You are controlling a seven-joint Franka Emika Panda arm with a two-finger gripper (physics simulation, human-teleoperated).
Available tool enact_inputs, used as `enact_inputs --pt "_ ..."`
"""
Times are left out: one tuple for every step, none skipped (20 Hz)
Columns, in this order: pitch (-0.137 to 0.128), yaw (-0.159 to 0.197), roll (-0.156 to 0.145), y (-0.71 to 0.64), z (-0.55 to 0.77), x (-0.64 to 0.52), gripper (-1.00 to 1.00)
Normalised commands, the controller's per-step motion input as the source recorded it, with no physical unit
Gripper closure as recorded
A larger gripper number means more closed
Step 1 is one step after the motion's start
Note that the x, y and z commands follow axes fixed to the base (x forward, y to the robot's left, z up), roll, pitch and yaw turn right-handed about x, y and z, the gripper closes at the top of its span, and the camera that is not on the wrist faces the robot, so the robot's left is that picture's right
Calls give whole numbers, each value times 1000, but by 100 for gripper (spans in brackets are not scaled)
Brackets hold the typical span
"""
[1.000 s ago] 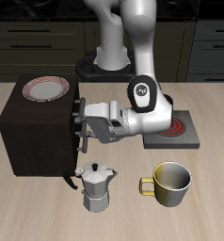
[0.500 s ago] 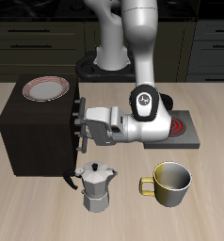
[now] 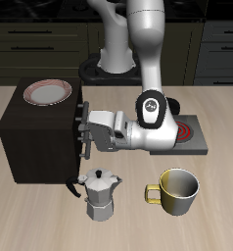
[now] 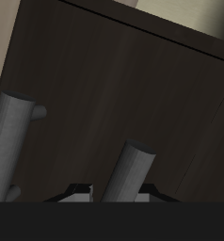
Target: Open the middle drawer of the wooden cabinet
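Note:
The wooden cabinet (image 3: pixel 40 137) is a nearly black box toward one side of the table, its drawer face seen edge-on. My gripper (image 3: pixel 85 132) presses against that face at mid height, covering the middle drawer's handle. Small dark handles of the top drawer (image 3: pixel 82 108) and bottom drawer (image 3: pixel 86 154) show above and below it. In the wrist view the middle drawer (image 4: pixel 133 85) fills the picture as a dark panel. A grey handle post (image 4: pixel 131 169) stands between my fingertips (image 4: pixel 81 191), and the gripper (image 4: pixel 116 192) is shut on it. The drawer looks flush with the cabinet.
A red-rimmed plate (image 3: pixel 47 93) lies on the cabinet top. A metal moka pot (image 3: pixel 100 193) stands near the cabinet's front corner, with a yellow mug (image 3: pixel 177 191) beside it. The grey hotplate (image 3: pixel 190 137) with a red spiral sits partly behind my arm.
The wrist and forearm have sunk slightly and shifted away from the cabinet. The gripper stays at the same spot on the drawer face, and the drawer has not visibly moved.

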Motion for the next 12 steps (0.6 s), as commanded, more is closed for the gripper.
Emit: enact_inputs --pt "-50 15 -3 54 28 -5 100" --pt "12 -1 8 62 -5 -19 100" --pt "-25 -4 -3 67 74 -29 100" --pt "-28 5 23 82 110 -18 100" --pt "-83 -10 30 290 230 138 100" --pt "0 0 0 15 -2 -9 100" --pt "-57 6 48 307 105 66 100" --pt "-106 11 142 834 171 192 100" --pt "14 -29 115 365 59 128 100" --pt "-21 -21 61 303 66 74 100" --pt "-15 -11 24 158 46 24 100" --pt "-48 6 61 426 85 72 100"
